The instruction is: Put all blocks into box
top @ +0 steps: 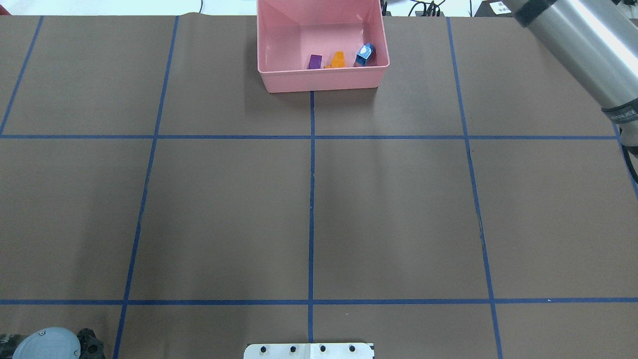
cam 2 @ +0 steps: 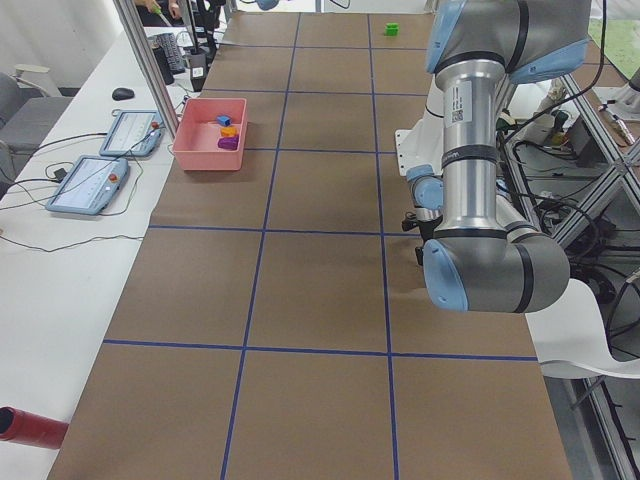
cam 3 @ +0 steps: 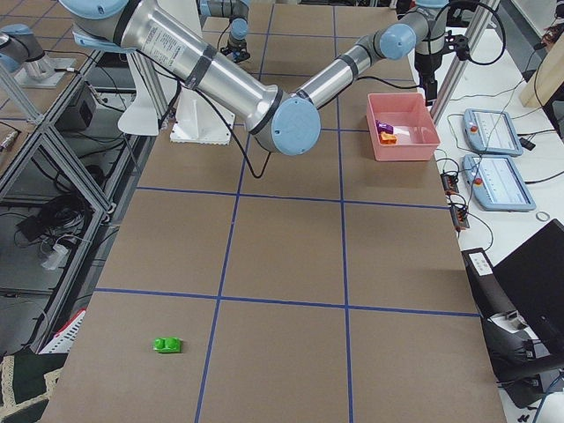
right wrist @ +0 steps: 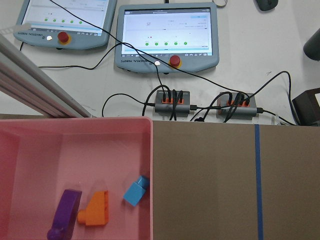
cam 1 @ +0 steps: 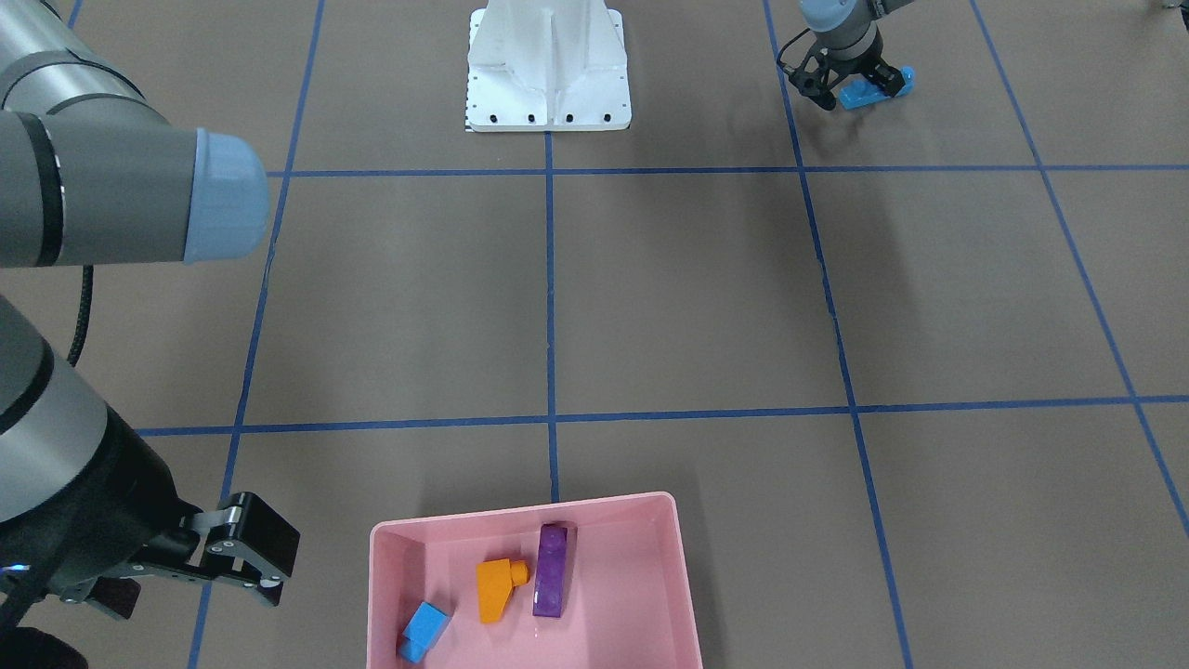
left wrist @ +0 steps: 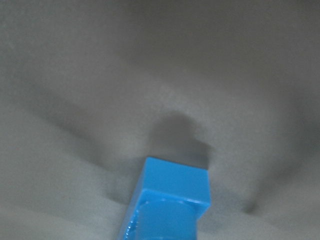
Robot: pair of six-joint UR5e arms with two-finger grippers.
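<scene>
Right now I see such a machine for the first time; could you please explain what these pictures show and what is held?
These are two robot arms at a brown table. Four pictures come from fixed cameras: one facing the robot, one above and behind it, one at each table end. Two come from cameras on the wrists. The left gripper is closing on a long blue block; its wrist camera shows that block close up. The right gripper is open and empty beside the pink box. In the box lie a purple block, an orange block and a small blue cube.
</scene>
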